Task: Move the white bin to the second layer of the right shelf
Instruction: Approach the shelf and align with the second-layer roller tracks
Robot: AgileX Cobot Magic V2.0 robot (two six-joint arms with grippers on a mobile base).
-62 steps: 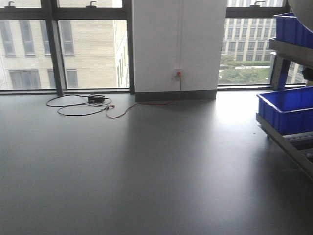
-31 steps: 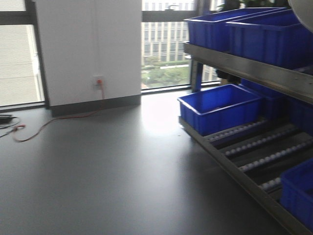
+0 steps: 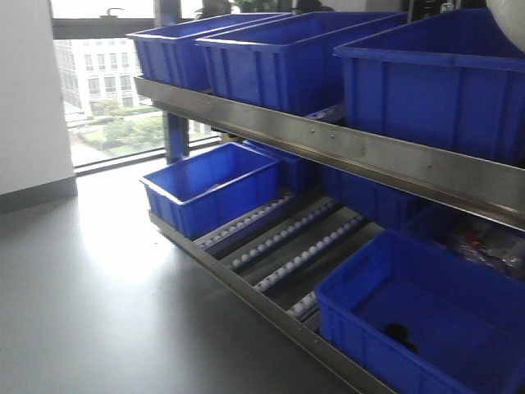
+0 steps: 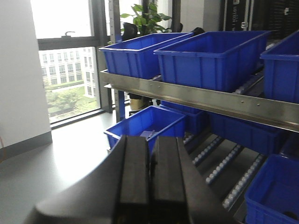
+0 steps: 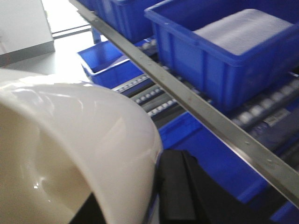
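The white bin (image 5: 70, 149) fills the left of the right wrist view, glossy and cream. A sliver of it shows at the top right corner of the front view (image 3: 510, 10). My right gripper (image 5: 142, 186) is shut on the bin's wall, with one black finger (image 5: 180, 186) outside it. The bin hangs in the air in front of the rack. The right shelf second layer (image 3: 328, 146) is the steel-lipped level with screws, and it carries blue crates. It also shows in the left wrist view (image 4: 210, 98) and the right wrist view (image 5: 196, 107). My left gripper (image 4: 150, 172) is shut and empty.
Blue crates (image 3: 279, 57) line the lipped level. Below it, roller rails (image 3: 287, 246) slope down between one blue crate (image 3: 209, 185) at the left and another (image 3: 426, 320) at the right. Grey floor (image 3: 82, 304) lies to the left, with a window behind.
The front view has swung right, from the floor, wall and window to the steel rack, which now fills the middle and right of the frame. The bin stays in the top right corner.
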